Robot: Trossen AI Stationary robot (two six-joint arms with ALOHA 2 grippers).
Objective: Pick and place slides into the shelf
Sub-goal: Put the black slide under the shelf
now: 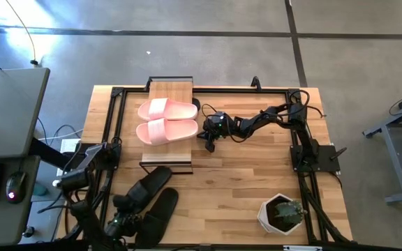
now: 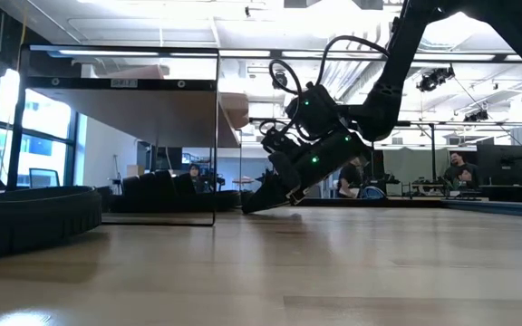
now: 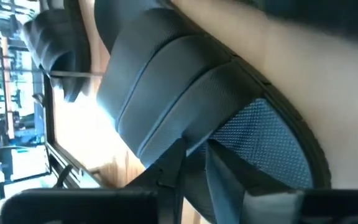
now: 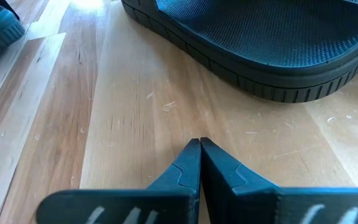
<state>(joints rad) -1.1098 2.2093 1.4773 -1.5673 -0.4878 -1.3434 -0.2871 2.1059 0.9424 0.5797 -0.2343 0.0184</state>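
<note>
Black slide (image 1: 158, 209) pinched in nearly shut left gripper (image 1: 119, 224), right gripper (image 1: 209, 145) fully closed, empty, nr shelf (image 1: 169, 89)

pink slides (image 1: 167, 120): 2 | black slides (image 1: 149, 202): 4 | shelf (image 1: 171, 89): 1 | potted plant (image 1: 283, 213): 1

Potted plant (image 1: 283, 213) in a white hexagonal pot at five o'clock on the wooden table (image 1: 243, 174); grey desk (image 1: 9, 111) at nine o'clock.
</note>
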